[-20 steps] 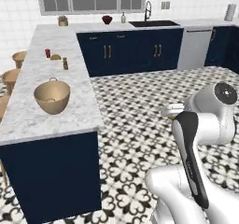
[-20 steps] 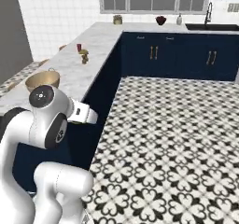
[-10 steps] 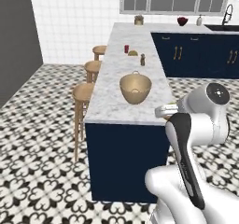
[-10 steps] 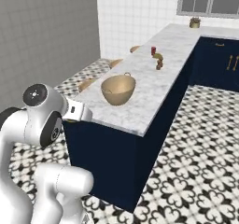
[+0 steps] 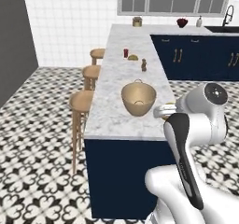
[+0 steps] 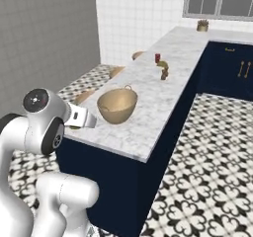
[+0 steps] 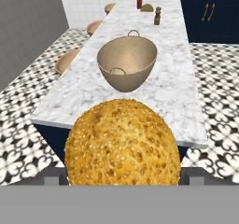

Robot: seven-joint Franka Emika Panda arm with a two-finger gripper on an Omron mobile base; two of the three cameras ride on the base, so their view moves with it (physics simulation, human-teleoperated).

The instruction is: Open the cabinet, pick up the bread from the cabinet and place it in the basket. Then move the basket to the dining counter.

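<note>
Bread (image 7: 122, 143) looks light and soft, so squeeze its sides gently. It sits clamped in the tool, near the basket (image 7: 127, 62) on the desk (image 7: 177, 87).

A tan, bowl-shaped basket (image 6: 117, 105) sits upright on the near end of a long white-grey marble dining counter (image 6: 163, 90) with a navy base. Farther along the counter from the basket stand a small red cup (image 6: 158, 58) and a brown pepper mill (image 6: 164, 71). Round wooden stools (image 6: 116, 71) line the counter's left side.
</note>
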